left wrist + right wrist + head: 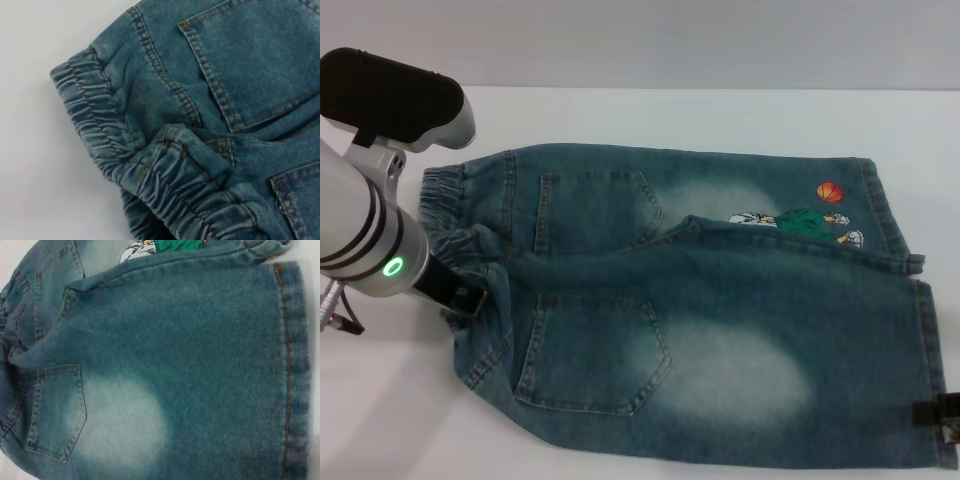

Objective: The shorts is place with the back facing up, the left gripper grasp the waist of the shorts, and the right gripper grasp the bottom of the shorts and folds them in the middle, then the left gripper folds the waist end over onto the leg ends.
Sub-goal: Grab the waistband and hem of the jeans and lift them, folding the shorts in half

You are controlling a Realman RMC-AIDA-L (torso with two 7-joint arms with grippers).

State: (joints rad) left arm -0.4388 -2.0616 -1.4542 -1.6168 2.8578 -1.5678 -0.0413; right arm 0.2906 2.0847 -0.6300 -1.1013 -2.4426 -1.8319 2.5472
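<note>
White table (650,120) lies under the shorts (720,330), which rest back side up with the near leg already lifted a bit over the far one. The left gripper (460,292) is down at the puckered waist (455,215), pinched shut on a bunched bit of the band right at its tips, and the right gripper (935,412) sits at the near leg hem (932,330) (I cannot tell if its fingers are closed). If the left pinch holds only one thin layer, the waist could slip out and the fold would go crooked.
</note>
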